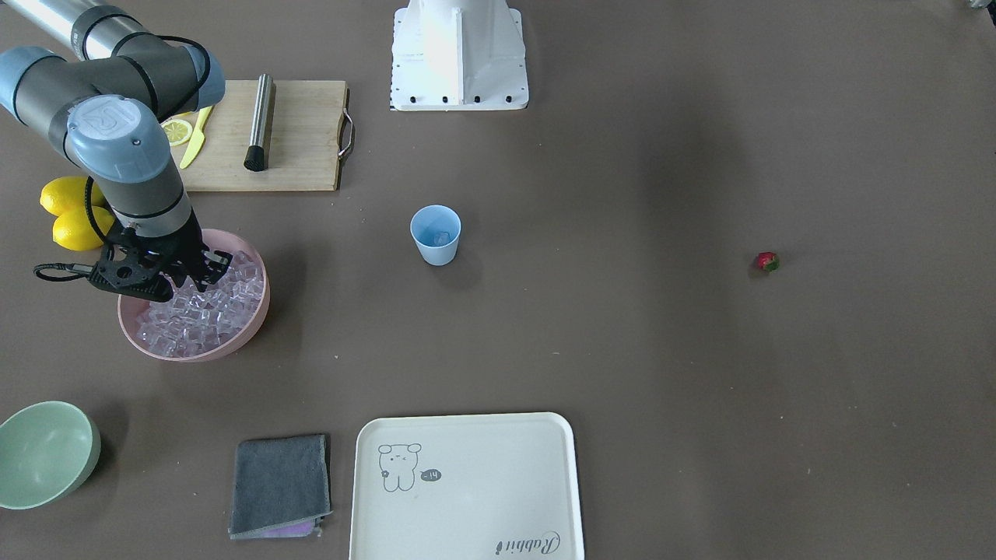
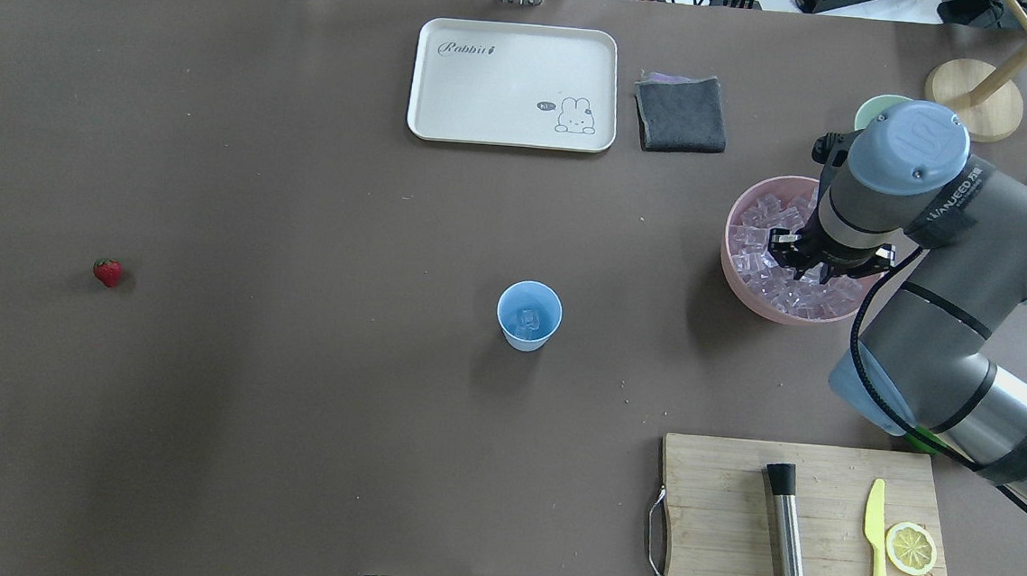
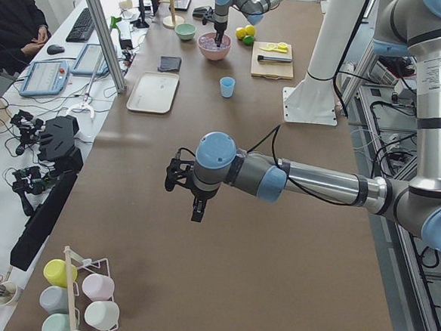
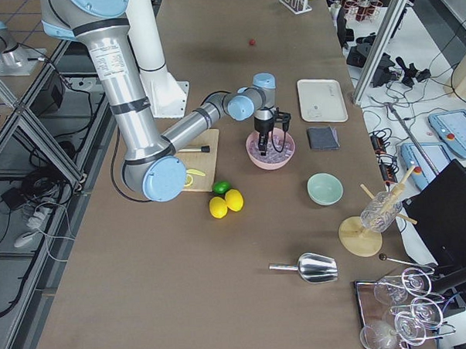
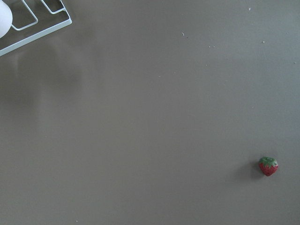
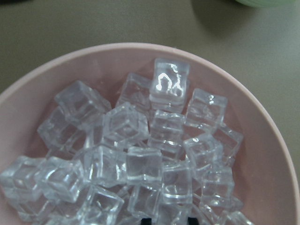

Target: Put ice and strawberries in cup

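The light-blue cup (image 2: pixel 529 316) stands mid-table with one ice cube (image 2: pixel 526 321) inside; it also shows in the front view (image 1: pixel 436 236). The ice (image 6: pixel 140 164) fills the pink bowl (image 2: pixel 735 249). My right gripper (image 2: pixel 807 265) reaches down into this bowl (image 1: pixel 258 307). Its fingertips (image 6: pixel 146 221) sit among the cubes about one cube apart, closing on an ice cube (image 6: pixel 169 201). The strawberry (image 2: pixel 107 272) lies alone far across the table (image 5: pixel 268 166). My left gripper (image 3: pixel 196 208) hovers above the table; I cannot tell whether it is open or shut.
A cutting board (image 2: pixel 724 511) holds a muddler (image 2: pixel 789 547), a yellow knife (image 2: pixel 877 557) and lemon halves (image 2: pixel 911 548). A cream tray (image 2: pixel 514 85), a grey cloth (image 2: pixel 680 113), a pale-green bowl (image 1: pixel 43 455) and whole lemons (image 1: pixel 74 214) stand around.
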{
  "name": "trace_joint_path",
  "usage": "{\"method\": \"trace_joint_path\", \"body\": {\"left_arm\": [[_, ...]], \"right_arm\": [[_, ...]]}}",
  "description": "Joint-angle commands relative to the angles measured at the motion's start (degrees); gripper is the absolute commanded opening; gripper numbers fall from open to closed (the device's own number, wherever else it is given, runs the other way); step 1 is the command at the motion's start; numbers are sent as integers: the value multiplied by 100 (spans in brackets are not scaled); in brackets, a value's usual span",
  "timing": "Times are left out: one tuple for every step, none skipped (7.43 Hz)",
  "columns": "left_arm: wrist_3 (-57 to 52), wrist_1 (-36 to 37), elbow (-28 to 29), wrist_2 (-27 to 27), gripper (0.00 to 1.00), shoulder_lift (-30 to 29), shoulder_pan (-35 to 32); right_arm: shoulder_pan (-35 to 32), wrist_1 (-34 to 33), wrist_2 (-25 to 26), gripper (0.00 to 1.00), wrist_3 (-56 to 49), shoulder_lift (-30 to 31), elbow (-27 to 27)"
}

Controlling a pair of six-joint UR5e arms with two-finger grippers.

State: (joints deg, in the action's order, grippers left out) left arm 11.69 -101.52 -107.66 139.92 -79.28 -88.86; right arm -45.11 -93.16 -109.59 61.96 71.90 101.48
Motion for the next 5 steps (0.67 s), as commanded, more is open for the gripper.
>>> {"method": "trace_joint_path", "body": {"left_arm": [[0,0,-1,0,98,0,-26],[0,9,-1,0,98,0,-26],[0,9,-1,0,98,0,-26],[0,9,-1,9,98,9,-26],[0,9,-1,18,98,9,-26]], "right_arm": [[-50,0,-62,0,0,-1,39],[-112,0,-97,0,-9,-10,65],[-208,-9,-202,0,-61,-18,100],[-340,-44,-342,0,-157,-27,196],[-471,-70,-578,0,-158,-45,388]]}}
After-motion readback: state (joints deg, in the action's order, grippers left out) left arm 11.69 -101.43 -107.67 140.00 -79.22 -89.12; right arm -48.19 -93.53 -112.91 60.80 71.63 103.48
